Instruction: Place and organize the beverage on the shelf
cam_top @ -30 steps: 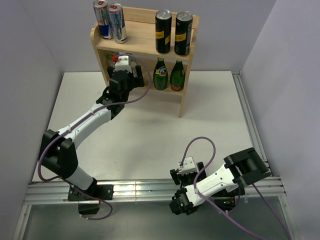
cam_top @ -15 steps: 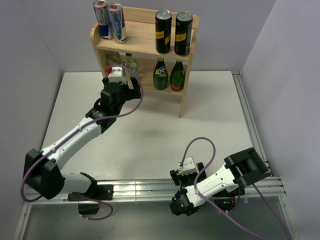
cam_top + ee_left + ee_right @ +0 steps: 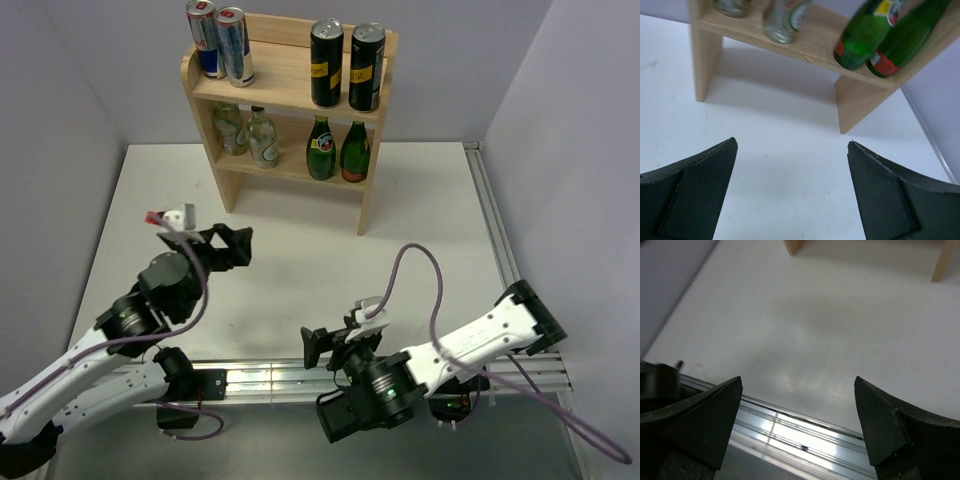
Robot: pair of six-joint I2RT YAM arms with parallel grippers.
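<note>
Shelf at 12 o'clock looks fully stocked; left pincer and right pincer both spread, empty; next, park the arms.

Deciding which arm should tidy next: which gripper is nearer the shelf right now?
Left. The left gripper hangs open over the table in front of the shelf, toward its left side and apart from it. The right gripper, also open, is at the front by the rail.

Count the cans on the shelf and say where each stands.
4, all on the top tier of the shelf: left blue can and right blue can at its left end, left black can and right black can at its right end. None seems hidden.
</note>
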